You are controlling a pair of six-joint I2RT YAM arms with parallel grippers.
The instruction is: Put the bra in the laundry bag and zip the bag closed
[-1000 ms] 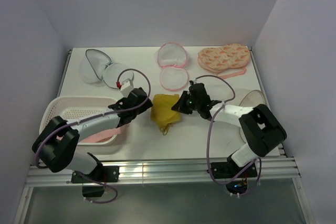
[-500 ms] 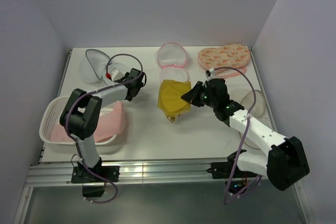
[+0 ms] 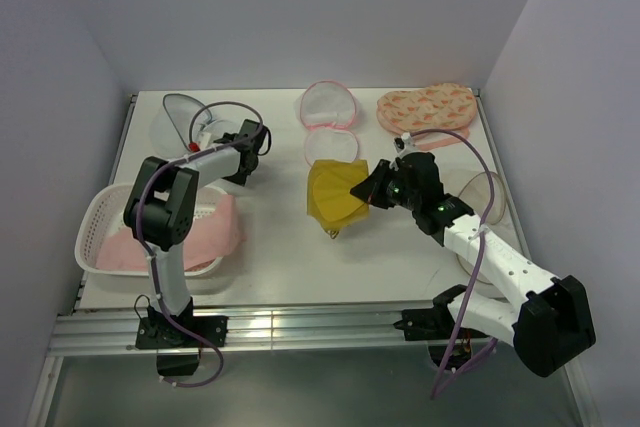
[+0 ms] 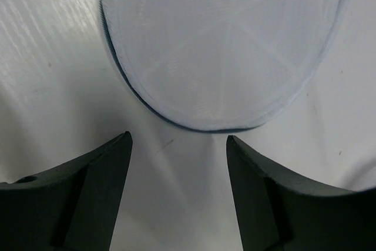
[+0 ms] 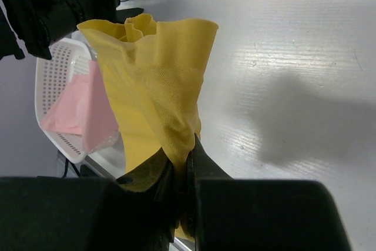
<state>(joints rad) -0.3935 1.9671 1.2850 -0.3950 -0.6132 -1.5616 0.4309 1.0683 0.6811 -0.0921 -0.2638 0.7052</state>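
Top view, clock positions on the white table:

- Laundry bag: round clamshell of white see-through mesh with a grey zip rim, lying open at 10 o'clock, both domes spread apart. The left wrist view shows one dome lying flat, nothing visible in it.
- Left gripper: at the 4 o'clock edge of the laundry bag. In its wrist view the jaws stand spread wide over bare table, just short of the grey rim, grasping nothing.
- Yellow soft-fabric bra: near the table's centre, bunched, well apart from the laundry bag.
- Right gripper: at the bra's 3 o'clock edge. In its wrist view the jaws are clenched on a fold of the yellow fabric.
- Pink-rimmed mesh clamshell bag: open, at 12 o'clock.
- Peach pink-patterned padded piece: at 1 o'clock.
- White perforated plastic basket: at 8 o'clock, holding pink cloth.
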